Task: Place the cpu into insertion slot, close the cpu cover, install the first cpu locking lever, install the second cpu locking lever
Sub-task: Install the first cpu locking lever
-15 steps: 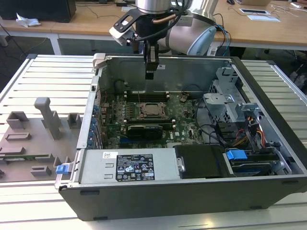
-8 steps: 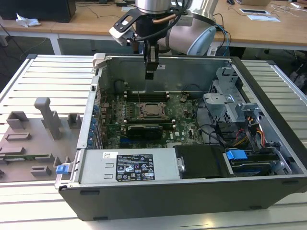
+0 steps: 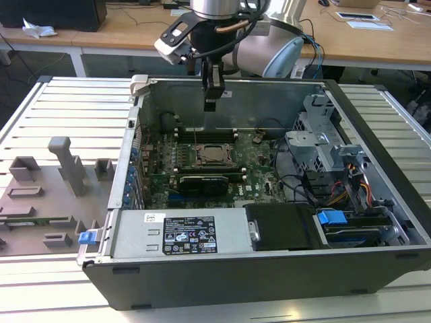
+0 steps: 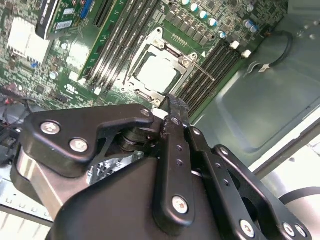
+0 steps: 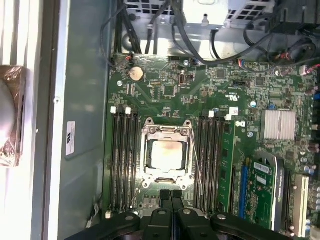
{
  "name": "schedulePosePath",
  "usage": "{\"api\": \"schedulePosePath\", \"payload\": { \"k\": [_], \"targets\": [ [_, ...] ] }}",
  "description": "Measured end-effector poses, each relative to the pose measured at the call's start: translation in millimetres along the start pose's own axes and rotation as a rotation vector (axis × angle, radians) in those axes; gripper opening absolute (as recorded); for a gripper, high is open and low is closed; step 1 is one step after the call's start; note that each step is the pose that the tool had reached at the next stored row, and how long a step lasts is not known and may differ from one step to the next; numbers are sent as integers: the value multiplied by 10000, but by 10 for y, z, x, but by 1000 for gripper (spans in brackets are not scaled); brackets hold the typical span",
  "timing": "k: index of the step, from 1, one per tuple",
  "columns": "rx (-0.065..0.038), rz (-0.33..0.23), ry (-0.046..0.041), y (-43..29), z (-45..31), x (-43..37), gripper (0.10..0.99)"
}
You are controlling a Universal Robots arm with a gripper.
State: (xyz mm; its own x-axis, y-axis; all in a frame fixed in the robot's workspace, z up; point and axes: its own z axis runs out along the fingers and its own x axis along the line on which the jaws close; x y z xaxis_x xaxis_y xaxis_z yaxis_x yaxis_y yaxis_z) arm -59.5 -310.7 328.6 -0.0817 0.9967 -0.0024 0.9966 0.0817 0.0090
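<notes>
The cpu (image 3: 214,155) lies flat in its socket on the green motherboard (image 3: 252,176); its pale metal top shows in both wrist views (image 5: 167,154) (image 4: 156,75). The cpu cover (image 5: 166,132) rests down around it as a silvery frame (image 4: 151,49). A thin wire locking lever (image 5: 196,156) runs slanted along one side of the socket (image 4: 200,64). My gripper (image 3: 210,104) hangs well above the socket inside the open case, shut with nothing in it; its black fingertips (image 5: 165,194) press together (image 4: 175,102).
Memory slots (image 5: 125,155) flank the socket. A power supply (image 3: 182,234) and a drive bay with a blue tab (image 3: 331,217) fill the case's near side. The case's back wall (image 3: 269,101) rises behind the gripper. Grey fixtures (image 3: 67,165) stand on the exterior view's left.
</notes>
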Motion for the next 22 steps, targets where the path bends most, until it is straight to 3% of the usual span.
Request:
{"api": "schedulePosePath", "payload": {
  "k": [3, 8, 22],
  "targets": [
    [-2, -779, 7, 0, 0, 0, 106],
    [-7, -2650, 24, 0, 0, 0, 106],
    [-13, -5261, 47, 0, 0, 0, 106]
  ]
}}
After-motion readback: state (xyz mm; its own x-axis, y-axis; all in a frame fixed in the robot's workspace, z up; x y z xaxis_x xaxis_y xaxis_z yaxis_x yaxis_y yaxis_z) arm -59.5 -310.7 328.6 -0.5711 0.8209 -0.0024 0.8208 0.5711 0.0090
